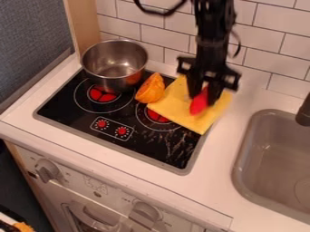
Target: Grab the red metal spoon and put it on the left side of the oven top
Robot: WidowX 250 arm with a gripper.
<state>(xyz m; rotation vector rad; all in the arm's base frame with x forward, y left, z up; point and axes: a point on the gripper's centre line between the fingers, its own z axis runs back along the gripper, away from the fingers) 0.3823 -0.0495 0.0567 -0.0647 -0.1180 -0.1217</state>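
The black gripper (203,97) hangs over the right back part of the stove, low above the yellow cloth. Its fingers stand apart, open, with the red spoon (198,105) partly between and partly in front of them. The spoon's red part lies over the cloth and points toward the front; its upper end is hidden by the gripper. Whether the fingers touch it I cannot tell. The oven top (79,108) is a black stove plate with red burner marks; its left back part carries a metal pot.
The metal pot (115,64) stands at the back left. An orange piece (151,89) rests between the pot and the yellow cloth (176,106), against the cloth's left edge. To the right is the grey sink (272,154) with a dark faucet (304,112); a tiled wall runs behind.
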